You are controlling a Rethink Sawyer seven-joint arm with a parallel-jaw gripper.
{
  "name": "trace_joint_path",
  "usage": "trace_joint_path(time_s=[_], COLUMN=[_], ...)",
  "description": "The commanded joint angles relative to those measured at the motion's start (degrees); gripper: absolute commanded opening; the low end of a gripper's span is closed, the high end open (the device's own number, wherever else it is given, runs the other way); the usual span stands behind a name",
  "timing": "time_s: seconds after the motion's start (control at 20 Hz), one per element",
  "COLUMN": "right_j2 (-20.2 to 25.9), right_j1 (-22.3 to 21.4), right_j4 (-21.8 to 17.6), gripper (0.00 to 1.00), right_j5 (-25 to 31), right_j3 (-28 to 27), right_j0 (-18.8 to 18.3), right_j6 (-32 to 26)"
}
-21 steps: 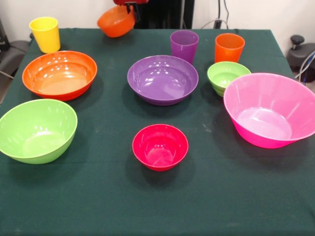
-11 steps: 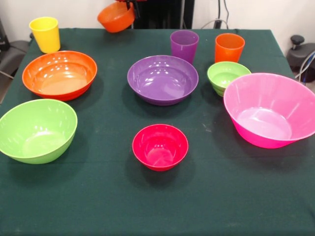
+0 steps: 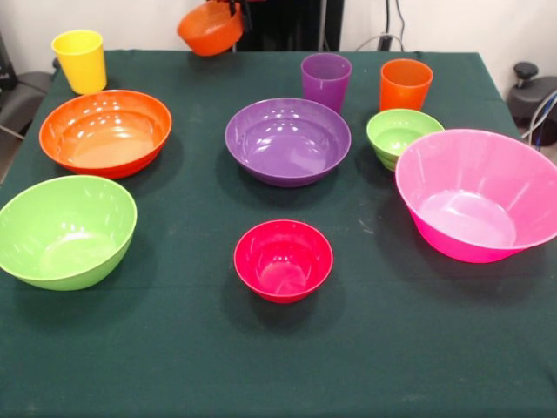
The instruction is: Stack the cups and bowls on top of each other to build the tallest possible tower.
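A small orange bowl hangs tilted in the air above the table's far edge, with my gripper shut on its right rim; only the gripper's tips show at the top edge. The small red-magenta bowl sits alone near the front centre with nothing in it. On the cloth stand a yellow cup, a purple cup and an orange cup. Also on the cloth are the large orange bowl, purple bowl, small green bowl, huge pink bowl and lime green bowl.
The dark green tablecloth covers the whole table. The pink bowl's rim reaches past the right picture edge. A black knob-like object stands off the table at the right.
The gripper has lifted the small orange bowl higher and a little to the right; it now sits nearer the top edge. Nothing on the table has moved.
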Motion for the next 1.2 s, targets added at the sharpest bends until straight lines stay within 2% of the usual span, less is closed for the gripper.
trace_joint_path(time_s=[0.05,0.4,0.8,1.2], right_j2=[3.93,3.99,5.03,6.37], right_j1=[-1.89,-1.39,-2.87,-0.33], right_j4=[6.28,9.6,14.86,17.7], gripper=[0.0,0.0,0.0,0.0], right_j5=[1.32,1.87,5.95,10.37], right_j3=[-1.74,-4.54,-7.74,-14.63], right_j0=[4.92,9.87,15.1,16.66], right_j6=[8.62,7.83,6.51,3.02])
